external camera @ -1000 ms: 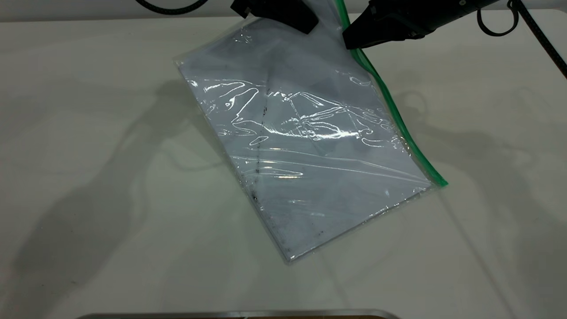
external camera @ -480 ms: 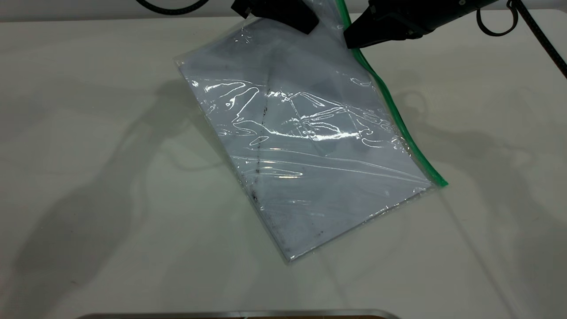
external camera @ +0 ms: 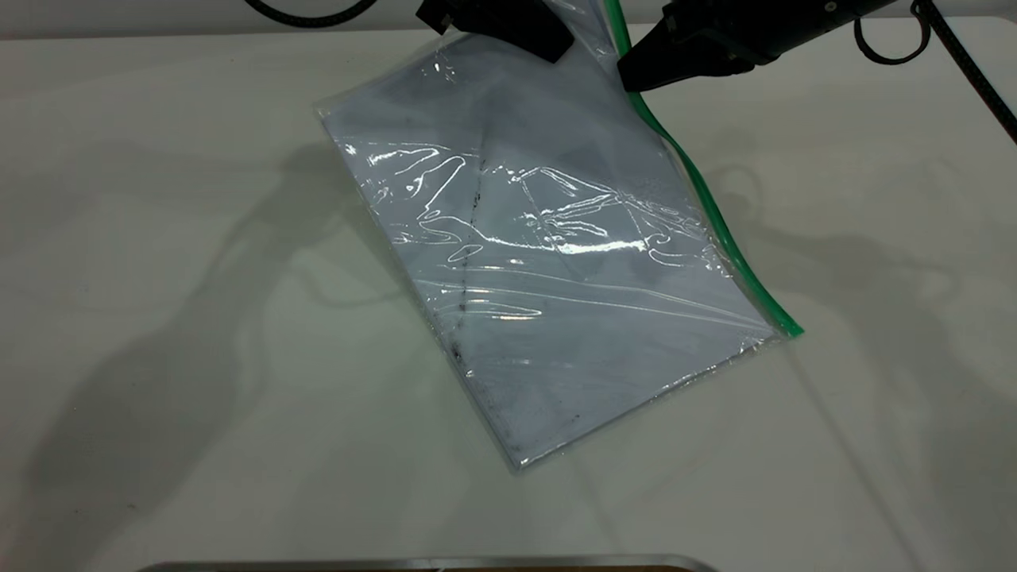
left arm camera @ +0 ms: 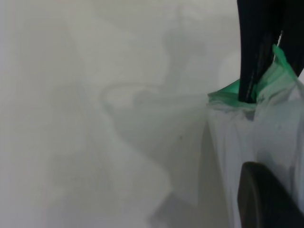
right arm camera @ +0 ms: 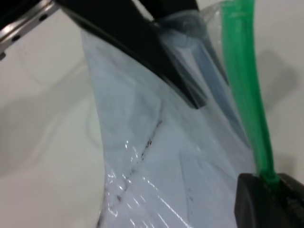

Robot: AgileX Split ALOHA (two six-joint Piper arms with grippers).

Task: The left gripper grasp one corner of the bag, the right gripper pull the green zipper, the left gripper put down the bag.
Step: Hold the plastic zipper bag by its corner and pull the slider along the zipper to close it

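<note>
Step in hand, by the look of it: the zip pull, at or near its start. Bag point(external camera: 556, 262) propped aslant, far corner lifted, near end resting on the table point(external camera: 159, 318). Left gripper point(external camera: 508, 24) at the lifted far corner, pinching plastic there, judging from the right wrist view, where a dark finger point(right arm camera: 156, 52) lies across the bag's upper part. Right gripper point(external camera: 643, 71) touching the green zipper point(external camera: 715, 222) close beside the left one, near the strip's upper end; in the right wrist view the green strip runs straight into the dark tip point(right arm camera: 270, 199), so probably pressed together on it or on the slider.

Next move, as a judgement: draw along the strip toward the near end while the left keeps the corner taut; slack film likely to bunch and stall the slider.

Hard to make out: slider tab itself, hidden in the right tip. Both grippers cut off by the exterior view's top edge. Left wrist view blurred, showing only crumpled green edge point(left arm camera: 237, 90) against a dark finger point(left arm camera: 251, 47). Whether any stretch of zip is already open: cannot tell.
</note>
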